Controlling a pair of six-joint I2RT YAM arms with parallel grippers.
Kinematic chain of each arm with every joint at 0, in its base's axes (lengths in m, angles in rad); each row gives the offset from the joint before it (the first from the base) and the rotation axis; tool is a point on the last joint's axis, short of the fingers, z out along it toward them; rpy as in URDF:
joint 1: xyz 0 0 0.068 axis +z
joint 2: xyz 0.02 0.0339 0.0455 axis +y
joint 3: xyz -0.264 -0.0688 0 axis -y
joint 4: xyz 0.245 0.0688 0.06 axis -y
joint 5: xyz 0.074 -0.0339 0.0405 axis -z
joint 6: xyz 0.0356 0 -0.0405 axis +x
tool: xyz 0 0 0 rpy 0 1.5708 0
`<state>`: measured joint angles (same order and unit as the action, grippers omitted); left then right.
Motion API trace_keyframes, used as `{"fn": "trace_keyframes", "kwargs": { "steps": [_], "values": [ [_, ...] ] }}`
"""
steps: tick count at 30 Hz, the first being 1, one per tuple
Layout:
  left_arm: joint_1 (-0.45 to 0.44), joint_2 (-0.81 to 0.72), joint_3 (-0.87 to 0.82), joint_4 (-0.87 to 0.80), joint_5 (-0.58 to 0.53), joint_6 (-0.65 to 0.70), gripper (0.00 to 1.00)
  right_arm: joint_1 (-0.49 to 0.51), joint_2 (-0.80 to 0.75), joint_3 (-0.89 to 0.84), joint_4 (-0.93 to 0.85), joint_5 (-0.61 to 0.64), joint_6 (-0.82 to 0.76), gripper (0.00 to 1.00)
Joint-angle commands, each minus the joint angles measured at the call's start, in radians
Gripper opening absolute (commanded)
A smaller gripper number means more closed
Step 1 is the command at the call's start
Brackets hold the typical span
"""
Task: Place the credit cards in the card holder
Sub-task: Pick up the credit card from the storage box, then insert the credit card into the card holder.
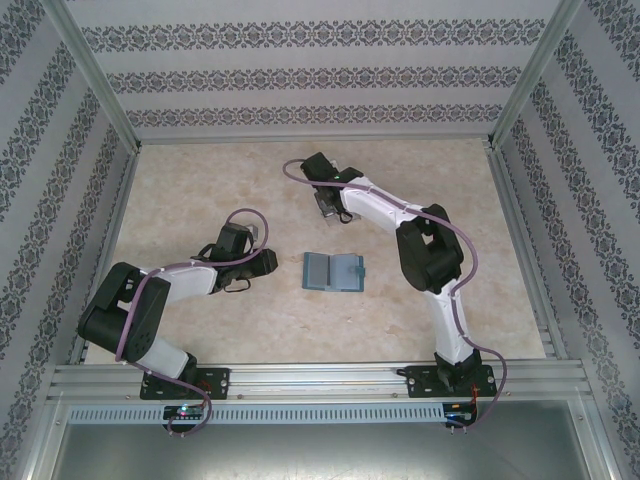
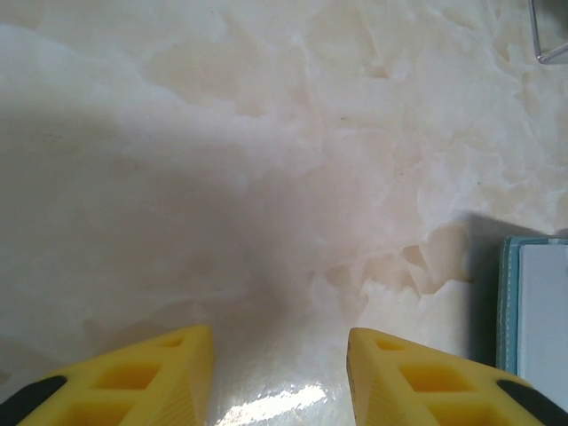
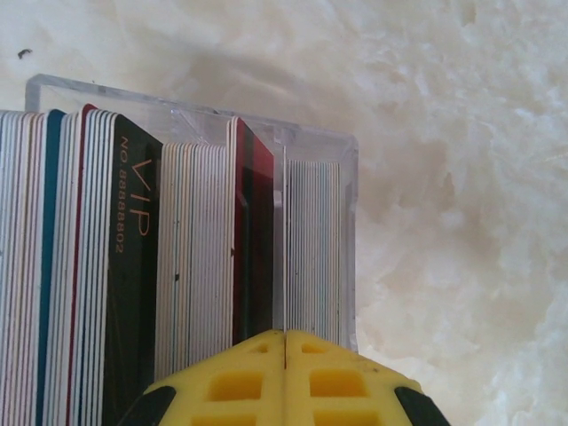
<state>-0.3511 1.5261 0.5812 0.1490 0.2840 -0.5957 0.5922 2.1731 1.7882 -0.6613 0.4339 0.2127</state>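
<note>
Right jaws closed at the card box, left jaws spread beside the holder.
My right jaws are pressed together, their yellow fingers point(image 3: 240, 382) meeting in line with the divider of a clear plastic box point(image 3: 319, 146) packed with cards on edge. A dark red credit card point(image 3: 256, 231) stands right beside that seam; I cannot tell whether it is pinched. My left jaws hang spread over the pale marbled surface point(image 2: 266, 177), with the oblong teal-blue card holder point(image 1: 333, 271) lying open just to their right.

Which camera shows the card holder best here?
Top external: the card holder lies open and whole on the table. The left wrist view catches one cropped edge of it at the frame's right.
</note>
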Motion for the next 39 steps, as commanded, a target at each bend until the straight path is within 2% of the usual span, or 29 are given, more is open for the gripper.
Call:
{"fn": "trace_keyframes", "kwargs": {
  "steps": [1,10,15,18,21,24,30,34,39],
  "values": [
    [0.011,0.014,0.027,-0.003,0.019,0.007,0.44,-0.009,-0.088,-0.037,0.012,-0.036,0.046,0.00],
    [0.011,0.023,0.029,-0.008,0.010,0.015,0.44,-0.023,-0.228,-0.166,0.098,-0.042,0.080,0.00],
    [0.012,0.022,0.032,-0.007,0.012,0.018,0.44,-0.047,-0.335,-0.238,0.123,-0.143,0.114,0.00],
    [0.011,0.018,0.033,-0.015,0.010,0.026,0.44,-0.078,-0.426,-0.323,0.163,-0.285,0.150,0.00],
    [0.011,0.005,0.033,-0.013,0.022,0.031,0.44,-0.120,-0.521,-0.425,0.190,-0.506,0.162,0.00],
    [0.011,0.002,0.030,0.000,0.054,0.044,0.45,-0.145,-0.643,-0.572,0.226,-0.641,0.179,0.00],
    [-0.005,0.029,0.017,0.135,0.219,0.078,0.49,-0.168,-0.840,-0.886,0.382,-0.879,0.256,0.00],
    [-0.020,0.066,0.020,0.152,0.289,0.102,0.49,-0.198,-0.883,-1.038,0.450,-0.976,0.280,0.00],
    [-0.067,0.104,0.051,0.148,0.326,0.131,0.49,-0.255,-0.839,-1.135,0.550,-1.133,0.299,0.00]
  ]
}}
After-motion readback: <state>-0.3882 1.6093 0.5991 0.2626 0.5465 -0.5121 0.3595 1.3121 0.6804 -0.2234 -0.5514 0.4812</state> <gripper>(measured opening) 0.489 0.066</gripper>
